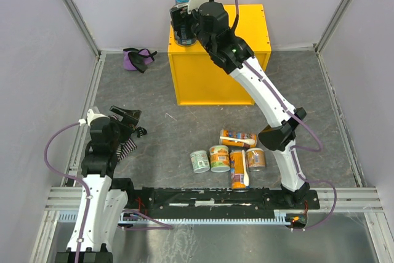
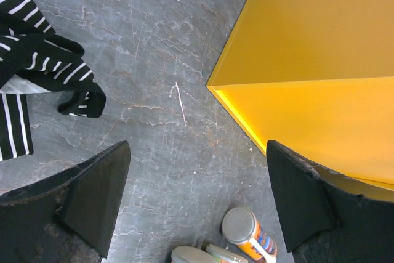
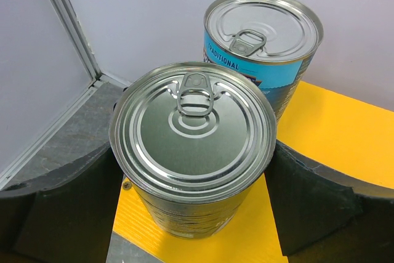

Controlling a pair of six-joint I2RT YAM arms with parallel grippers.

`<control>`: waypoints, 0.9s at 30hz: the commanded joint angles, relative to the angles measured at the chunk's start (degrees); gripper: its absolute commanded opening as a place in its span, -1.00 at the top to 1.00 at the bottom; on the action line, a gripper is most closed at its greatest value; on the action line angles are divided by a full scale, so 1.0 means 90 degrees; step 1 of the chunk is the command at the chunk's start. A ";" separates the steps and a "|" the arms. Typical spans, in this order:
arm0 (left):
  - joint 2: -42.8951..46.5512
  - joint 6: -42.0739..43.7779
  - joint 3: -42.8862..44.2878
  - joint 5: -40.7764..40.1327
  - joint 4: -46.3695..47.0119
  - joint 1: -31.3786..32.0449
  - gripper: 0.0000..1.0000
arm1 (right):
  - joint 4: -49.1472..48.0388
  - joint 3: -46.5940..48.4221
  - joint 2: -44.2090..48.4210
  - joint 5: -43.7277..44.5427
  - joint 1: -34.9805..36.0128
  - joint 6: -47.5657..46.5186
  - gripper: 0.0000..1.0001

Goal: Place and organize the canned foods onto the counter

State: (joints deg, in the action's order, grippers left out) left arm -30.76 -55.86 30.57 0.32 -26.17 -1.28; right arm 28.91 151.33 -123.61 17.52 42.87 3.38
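Observation:
Two blue-labelled cans with silver pull-tab tops stand on the yellow counter [image 1: 246, 35] along its left edge. The far can [image 3: 263, 47] is free. The near can [image 3: 194, 152] stands at the counter's corner between the fingers of my right gripper [image 3: 197, 207], which is closed on it with yellow showing on both sides of its base. Several orange and pale-green cans [image 1: 229, 157] lie grouped on the floor in front of the counter. My left gripper [image 1: 128, 120] hovers open and empty over the floor; one orange can [image 2: 249, 232] shows below it.
A striped cloth [image 2: 37, 72] lies on the floor beside my left gripper. A purple cloth bundle [image 1: 138, 58] sits at the back left near the wall. Grey walls close in the floor on three sides.

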 commanded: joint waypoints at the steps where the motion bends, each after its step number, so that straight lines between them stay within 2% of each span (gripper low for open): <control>1: -0.0098 0.0063 0.0028 0.0033 0.0421 -0.0034 -0.93 | -0.1054 0.0090 0.0152 -0.0062 -0.0046 -0.0201 0.97; 13: -0.0095 0.0049 0.0050 0.0053 0.0400 -0.0034 -0.93 | -0.1053 -0.0007 0.0177 -0.0026 -0.0039 -0.0297 0.78; 27: 0.0036 0.0015 -0.0016 0.0101 0.0301 -0.0034 -0.93 | -0.1106 -0.0517 0.0465 0.0186 -0.0083 -0.0278 0.79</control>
State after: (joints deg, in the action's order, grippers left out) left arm -31.31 -55.86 30.57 0.54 -25.17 -1.28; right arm 23.92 147.85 -123.28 18.00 42.70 1.39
